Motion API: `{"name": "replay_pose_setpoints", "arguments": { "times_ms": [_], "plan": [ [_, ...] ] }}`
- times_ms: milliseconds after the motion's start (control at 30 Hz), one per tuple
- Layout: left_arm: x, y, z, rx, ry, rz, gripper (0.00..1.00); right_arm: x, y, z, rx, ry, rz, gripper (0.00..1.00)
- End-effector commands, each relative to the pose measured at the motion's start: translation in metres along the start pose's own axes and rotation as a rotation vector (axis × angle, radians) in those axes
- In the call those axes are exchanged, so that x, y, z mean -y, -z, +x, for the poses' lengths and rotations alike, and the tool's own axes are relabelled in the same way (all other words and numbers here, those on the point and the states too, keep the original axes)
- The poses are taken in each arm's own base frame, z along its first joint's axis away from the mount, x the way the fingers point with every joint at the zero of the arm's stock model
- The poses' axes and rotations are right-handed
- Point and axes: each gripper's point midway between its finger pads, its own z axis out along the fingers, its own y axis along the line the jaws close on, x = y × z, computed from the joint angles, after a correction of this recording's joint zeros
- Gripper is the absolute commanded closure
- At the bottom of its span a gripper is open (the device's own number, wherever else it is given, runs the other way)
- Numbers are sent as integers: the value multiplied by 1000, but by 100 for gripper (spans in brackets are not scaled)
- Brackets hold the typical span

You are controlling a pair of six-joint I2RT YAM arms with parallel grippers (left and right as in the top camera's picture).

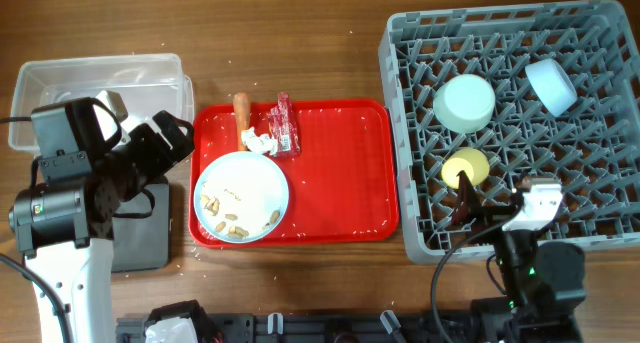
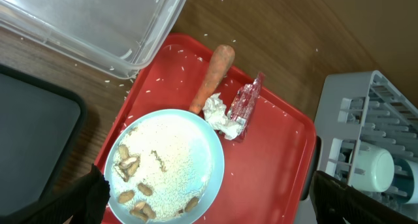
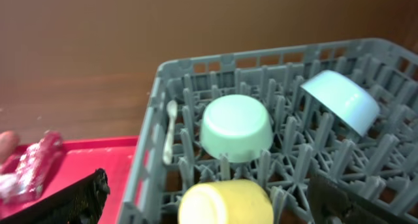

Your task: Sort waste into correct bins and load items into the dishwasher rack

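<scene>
The pale-blue plate [image 1: 243, 196] lies on the red tray and holds beige crumbs and grains [image 2: 140, 185]. The orange-brown stick [image 2: 213, 77], white tissue [image 2: 219, 116] and red shiny wrapper [image 2: 246, 105] lie just beyond the plate. My left gripper [image 2: 209, 208] is open to the left of the plate and holds nothing. The grey dishwasher rack [image 1: 600, 153] holds a light-blue bowl [image 3: 341, 100], a pale mint bowl [image 3: 236, 127], a yellow-green bowl [image 3: 225, 203] and the white spoon [image 3: 170, 129]. My right gripper [image 3: 215, 208] is open over the rack's near left corner, close to the yellow-green bowl without touching it.
The clear tub [image 1: 100, 78] stands at the back left. The black tray [image 1: 140, 233] lies in front of it, partly under my left arm. The red serving tray [image 1: 345, 173] sits between the bins and the rack. Loose grains dot the table.
</scene>
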Motion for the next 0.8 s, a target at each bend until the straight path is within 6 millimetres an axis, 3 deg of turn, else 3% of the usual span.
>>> {"name": "replay_pose_setpoints", "arguments": {
  "times_ms": [0,133,333,767],
  "plan": [
    [0,3,-6,20,6,-4,0,7,-6,16,60,-28,19,0],
    [0,3,-6,20,6,-4,0,2,-24,36,80,-28,-22,0],
    [0,3,-6,20,6,-4,0,-6,-30,23,214,-25,-79,0],
    [0,3,-6,20,6,-4,0,-7,-30,24,214,-24,-82,0]
  ]
}}
